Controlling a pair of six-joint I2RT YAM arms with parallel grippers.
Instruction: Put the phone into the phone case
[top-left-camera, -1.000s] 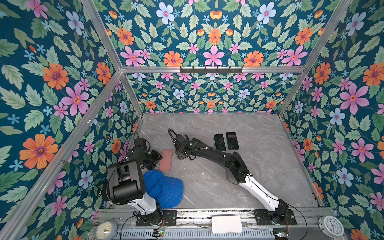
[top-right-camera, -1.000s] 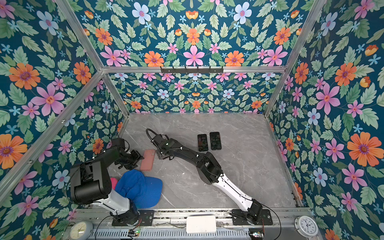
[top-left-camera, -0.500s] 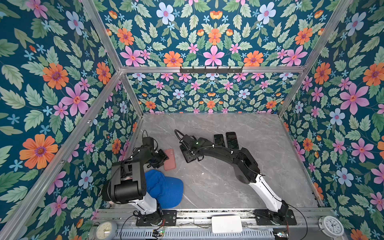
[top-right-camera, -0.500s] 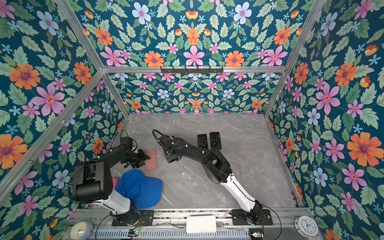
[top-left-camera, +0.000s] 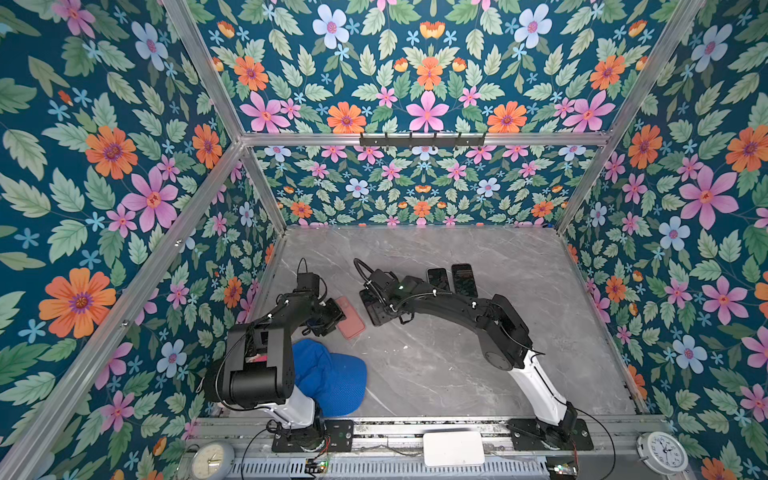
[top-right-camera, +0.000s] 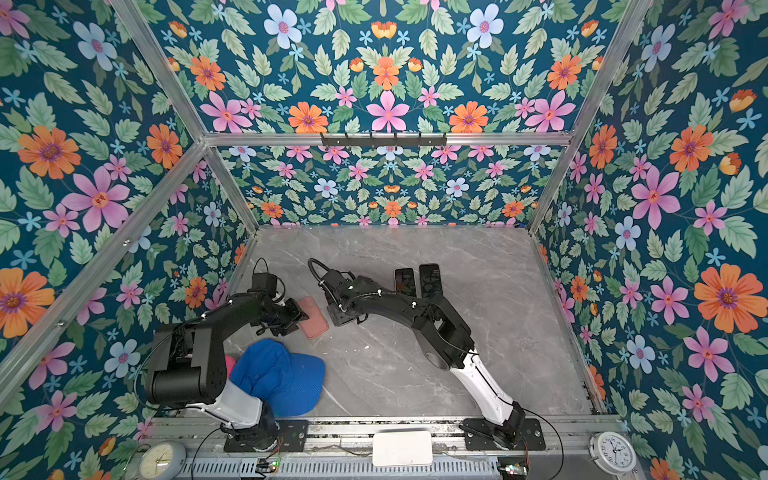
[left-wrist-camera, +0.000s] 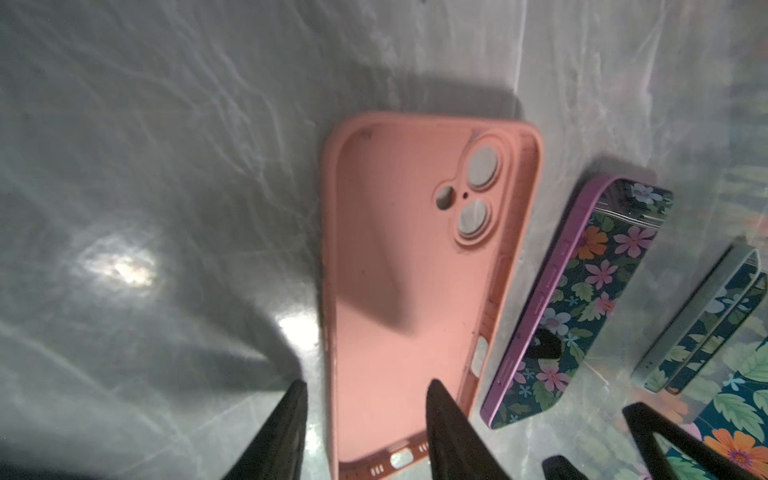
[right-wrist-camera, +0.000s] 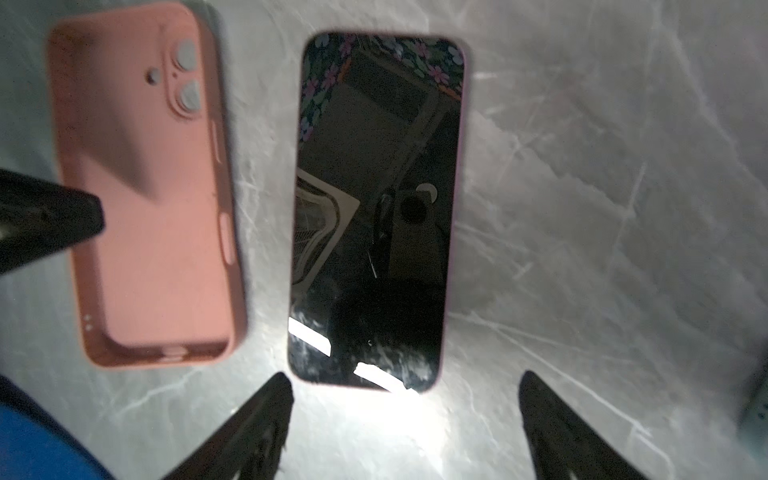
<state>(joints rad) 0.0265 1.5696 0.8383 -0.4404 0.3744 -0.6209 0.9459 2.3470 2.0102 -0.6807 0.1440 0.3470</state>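
One phone case (left-wrist-camera: 415, 291), pink, empty (camera cut-outs showing), flat on the surface (left-wrist-camera: 166, 166); my left hand (left-wrist-camera: 366, 382), jaws apart, straddles its side wall. One phone (right-wrist-camera: 374, 208), screen up, just beside it, below my wide-spread right hand (right-wrist-camera: 404, 374).

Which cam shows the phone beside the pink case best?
Right wrist: the phone lies whole in frame, screen up. Left wrist catches it obliquely, mostly its purple edge and reflecting screen. In both top views the right gripper hangs over it, so little shows.
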